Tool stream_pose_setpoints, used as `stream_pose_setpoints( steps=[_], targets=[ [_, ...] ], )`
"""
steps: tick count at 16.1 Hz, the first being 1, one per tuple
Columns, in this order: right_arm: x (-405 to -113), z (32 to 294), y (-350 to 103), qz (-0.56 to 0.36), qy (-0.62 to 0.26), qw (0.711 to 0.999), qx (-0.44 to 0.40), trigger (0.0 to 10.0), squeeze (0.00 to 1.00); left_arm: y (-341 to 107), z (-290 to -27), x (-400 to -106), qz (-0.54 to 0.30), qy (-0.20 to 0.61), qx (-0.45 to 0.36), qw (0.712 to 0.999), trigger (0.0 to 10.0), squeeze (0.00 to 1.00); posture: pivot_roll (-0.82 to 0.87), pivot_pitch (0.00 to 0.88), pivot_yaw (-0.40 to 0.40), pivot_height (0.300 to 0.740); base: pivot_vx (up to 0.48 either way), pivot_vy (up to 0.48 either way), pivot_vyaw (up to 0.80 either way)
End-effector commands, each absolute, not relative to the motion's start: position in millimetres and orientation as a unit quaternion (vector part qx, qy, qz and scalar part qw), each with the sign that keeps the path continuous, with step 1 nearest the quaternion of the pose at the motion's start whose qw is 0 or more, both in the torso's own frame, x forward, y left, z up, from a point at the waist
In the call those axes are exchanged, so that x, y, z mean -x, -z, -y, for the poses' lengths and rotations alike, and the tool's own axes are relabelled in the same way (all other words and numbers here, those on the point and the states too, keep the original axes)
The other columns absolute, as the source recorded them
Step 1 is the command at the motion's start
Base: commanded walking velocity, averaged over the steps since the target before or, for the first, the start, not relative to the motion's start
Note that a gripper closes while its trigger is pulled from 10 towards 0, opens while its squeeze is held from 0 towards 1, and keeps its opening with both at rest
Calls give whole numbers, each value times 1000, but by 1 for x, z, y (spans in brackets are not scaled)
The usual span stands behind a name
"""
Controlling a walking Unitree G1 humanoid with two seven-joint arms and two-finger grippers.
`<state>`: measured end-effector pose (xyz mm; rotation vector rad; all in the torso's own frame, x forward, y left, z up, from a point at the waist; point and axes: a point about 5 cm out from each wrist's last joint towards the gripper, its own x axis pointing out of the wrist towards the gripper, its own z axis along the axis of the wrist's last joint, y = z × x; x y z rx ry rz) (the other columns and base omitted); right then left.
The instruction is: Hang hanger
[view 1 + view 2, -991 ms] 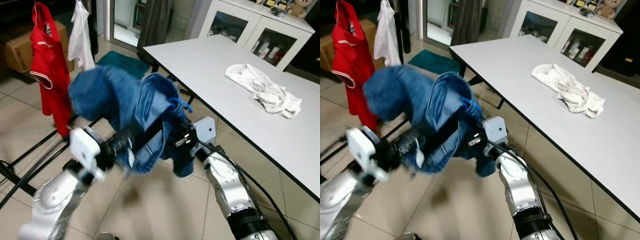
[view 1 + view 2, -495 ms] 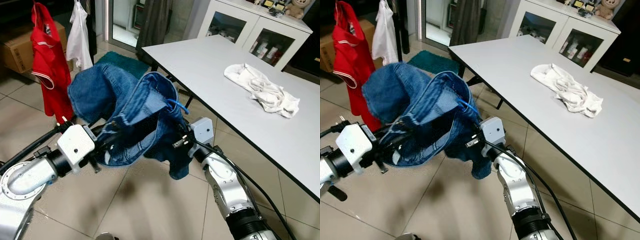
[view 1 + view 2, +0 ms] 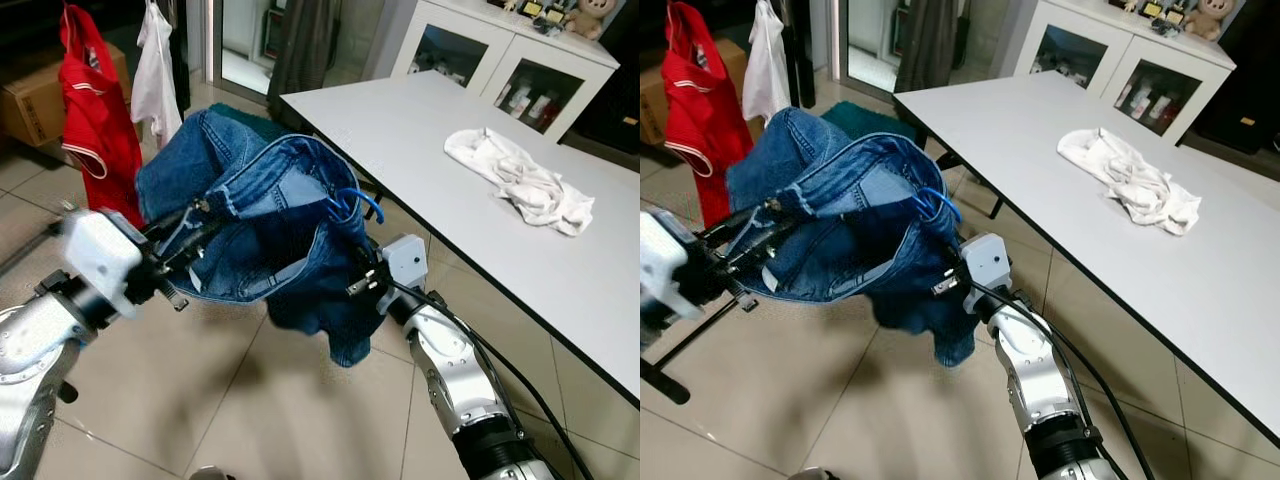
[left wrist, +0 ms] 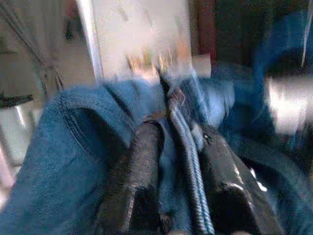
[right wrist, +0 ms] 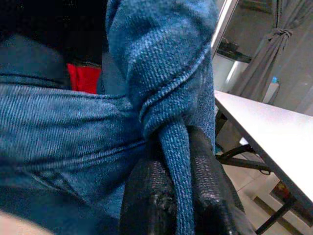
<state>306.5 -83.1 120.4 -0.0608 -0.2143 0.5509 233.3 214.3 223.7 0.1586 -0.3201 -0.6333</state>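
A blue denim garment (image 3: 262, 225) hangs stretched between my two grippers above the tiled floor. The hook of a blue hanger (image 3: 357, 203) pokes out of its waistband on the right side. My left gripper (image 3: 196, 214) is shut on the waistband's left edge; in the left wrist view the denim seam sits pinched in that gripper (image 4: 178, 147). My right gripper (image 5: 176, 161) is shut on a fold of the denim, and in the head views it (image 3: 352, 272) shows plainly at the cloth's right edge.
A red shirt (image 3: 97, 115) and a white shirt (image 3: 158, 75) hang at the far left, with a black rack bar (image 3: 680, 342) low on the floor. A white table (image 3: 420, 125) with a crumpled white cloth (image 3: 520, 182) stands at my right. Behind it is a white cabinet (image 3: 495, 60).
My left arm has swung up and to the left, pulling the waistband open and taut. The right arm has barely moved. The hanger hook now shows more plainly.
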Motion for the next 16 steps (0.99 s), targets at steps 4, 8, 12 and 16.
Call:
stream_pose_setpoints(
  steps=[4,8,12,16],
  targets=[
    [-310,98,-131,127,-249,960,24,0,0,-219,-206,-212,144,393,143,897,10000,0,188,74,-206,740,0,0,0],
    [-311,99,-132,128,-250,960,25,0,0,-219,-208,-204,141,408,222,874,10000,973,187,71,-212,740,0,0,0],
    [-312,100,-133,128,-251,959,27,0,0,-221,-211,-196,133,422,279,852,10000,1000,186,65,-216,740,0,0,0],
    [-312,101,-133,128,-251,959,27,0,0,-227,-218,-198,169,393,304,851,10000,1000,185,63,-215,740,0,0,0]
  ],
)
